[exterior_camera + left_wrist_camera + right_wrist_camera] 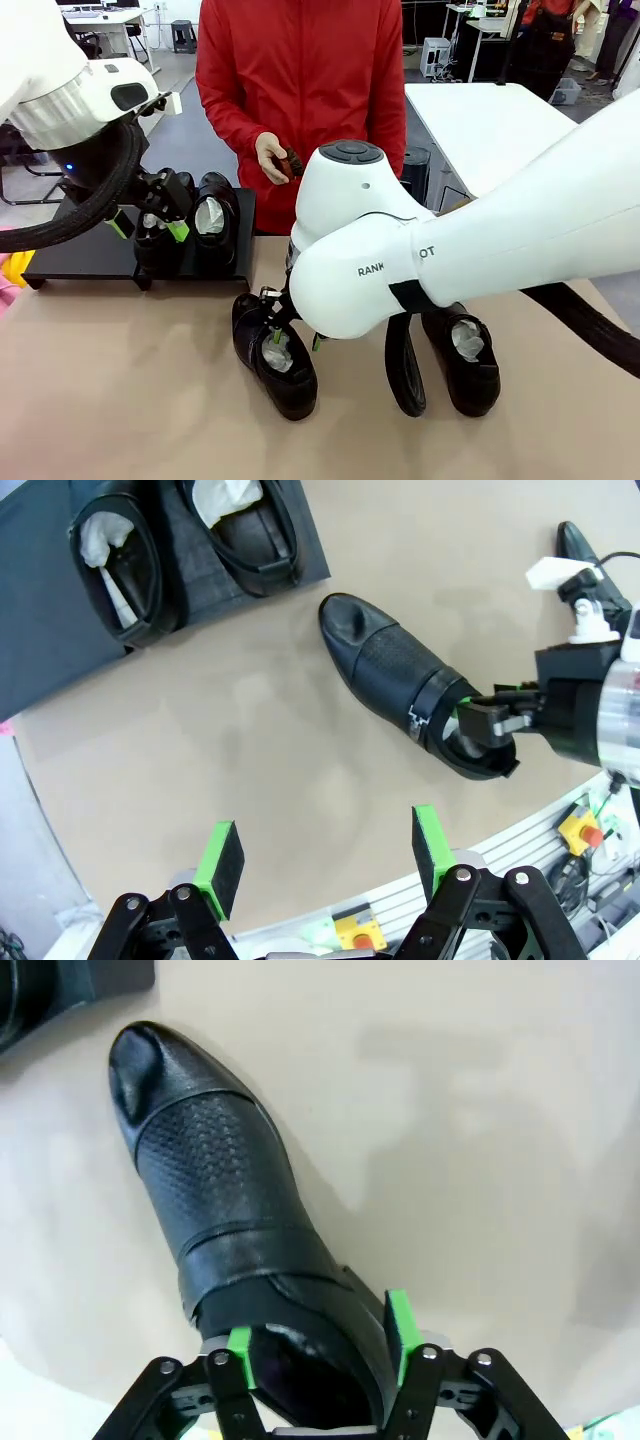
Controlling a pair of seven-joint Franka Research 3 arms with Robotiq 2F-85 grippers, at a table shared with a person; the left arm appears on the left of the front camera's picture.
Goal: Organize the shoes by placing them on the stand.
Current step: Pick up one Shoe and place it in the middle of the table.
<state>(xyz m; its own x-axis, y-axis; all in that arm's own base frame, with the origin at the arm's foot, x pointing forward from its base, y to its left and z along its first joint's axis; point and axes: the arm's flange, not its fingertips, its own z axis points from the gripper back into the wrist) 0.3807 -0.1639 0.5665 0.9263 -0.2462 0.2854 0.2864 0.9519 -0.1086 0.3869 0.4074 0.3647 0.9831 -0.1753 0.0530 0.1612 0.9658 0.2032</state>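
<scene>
Black stand (80, 255) far left holds two shoes (213, 225); third shoe (215, 1180) near centre, fourth shoe (465, 360) right. Left gripper (323, 830) by stand, fingers apart, empty. Right gripper (318, 1335) fingers apart astride third shoe's heel, not clamping.

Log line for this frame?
left gripper open, empty | right gripper open astride shoe heel | stand: two shoes | table: another shoe

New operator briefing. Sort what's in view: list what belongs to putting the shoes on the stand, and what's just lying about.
Job: low flat matte black rectangular stand; four glossy black leather dress shoes: two on it, one mid-table, one to the right.
Idle: small dark brown brush in the person's hand; white table behind.
</scene>
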